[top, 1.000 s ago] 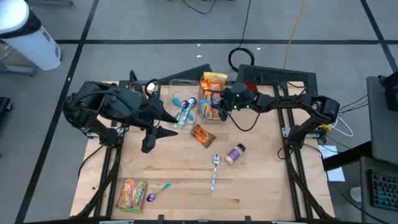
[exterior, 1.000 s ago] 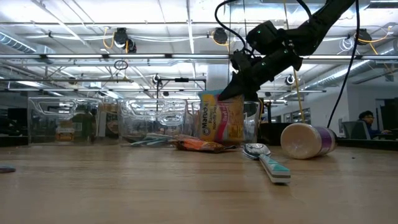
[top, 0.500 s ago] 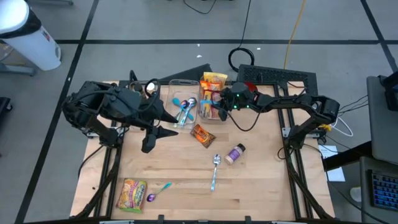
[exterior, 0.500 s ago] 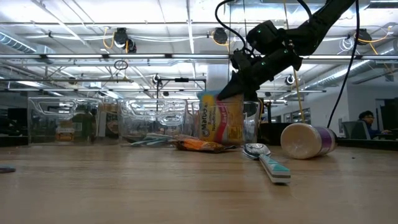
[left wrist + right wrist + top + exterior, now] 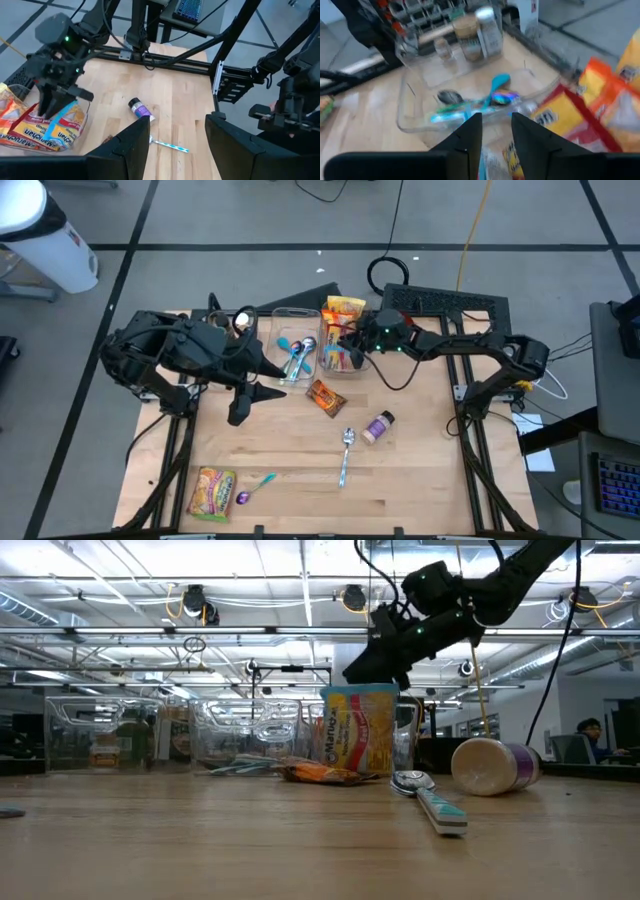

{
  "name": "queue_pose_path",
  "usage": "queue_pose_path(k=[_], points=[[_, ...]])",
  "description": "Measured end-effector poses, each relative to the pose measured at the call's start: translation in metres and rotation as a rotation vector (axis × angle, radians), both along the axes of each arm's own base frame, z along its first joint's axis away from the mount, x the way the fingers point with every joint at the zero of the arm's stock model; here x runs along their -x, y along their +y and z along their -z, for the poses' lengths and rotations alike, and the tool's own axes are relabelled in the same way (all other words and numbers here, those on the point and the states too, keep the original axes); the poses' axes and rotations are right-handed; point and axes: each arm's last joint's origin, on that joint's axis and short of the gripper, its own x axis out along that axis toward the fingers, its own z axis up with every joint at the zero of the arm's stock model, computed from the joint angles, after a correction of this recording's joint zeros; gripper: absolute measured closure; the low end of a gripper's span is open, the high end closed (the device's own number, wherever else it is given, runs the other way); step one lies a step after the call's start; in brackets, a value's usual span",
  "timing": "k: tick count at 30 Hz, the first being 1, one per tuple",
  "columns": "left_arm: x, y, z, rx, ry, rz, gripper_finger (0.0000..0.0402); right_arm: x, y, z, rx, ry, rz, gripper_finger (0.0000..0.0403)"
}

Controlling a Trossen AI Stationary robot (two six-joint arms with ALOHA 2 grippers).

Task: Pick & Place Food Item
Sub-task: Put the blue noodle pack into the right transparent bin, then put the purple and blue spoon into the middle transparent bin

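Note:
A yellow noodle packet (image 5: pixel 360 740) stands upright on its bottom edge inside a clear bin (image 5: pixel 357 368) at the back centre; it also shows in the high view as the packet (image 5: pixel 340 357). My right gripper (image 5: pixel 362 670) hangs just above its top edge, open and clear of it. In the right wrist view the gripper (image 5: pixel 496 135) shows a narrow gap, with the packet (image 5: pixel 570 115) below. My left gripper (image 5: pixel 262 380) waits open over the table's left half, holding nothing.
A clear bin with spoons (image 5: pixel 295 345) stands left of the packet's bin, and another packet (image 5: pixel 343 308) lies behind it. On the table lie an orange snack (image 5: pixel 325 395), a black-lidded jar (image 5: pixel 378 426), a spoon (image 5: pixel 346 455) and a yellow packet (image 5: pixel 212 492) near left.
My right gripper has let go of the noodle packet's top and its fingers have tipped up, clear of it. The packet, tilted before under the fingers, now stands straight in its bin.

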Motion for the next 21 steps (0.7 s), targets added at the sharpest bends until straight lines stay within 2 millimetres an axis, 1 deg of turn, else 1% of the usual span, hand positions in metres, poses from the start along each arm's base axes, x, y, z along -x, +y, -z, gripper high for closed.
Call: queue_pose_path(k=[5,10,13,17,19,21], points=[[0.0,0.0,0.0,0.015,0.001,-0.008,0.0201,0.008,0.004,-0.022,0.062,-0.06,-0.011,0.03],[-0.001,0.002,-0.001,0.018,-0.008,-0.016,0.0201,0.026,0.013,-0.059,0.189,-0.157,-0.025,0.03],[-0.002,0.002,-0.003,0.025,-0.038,-0.016,0.0201,0.042,0.021,-0.083,0.235,-0.239,-0.021,0.03],[-0.004,0.001,-0.008,0.019,-0.093,-0.003,0.0201,0.068,0.034,-0.116,0.292,-0.36,-0.014,0.03],[-0.006,0.001,-0.012,-0.003,-0.134,0.008,0.0201,0.081,0.041,-0.129,0.298,-0.42,-0.008,0.03],[-0.013,0.001,-0.014,-0.019,-0.174,0.001,0.0201,0.092,0.047,-0.139,0.281,-0.476,-0.003,0.03]])
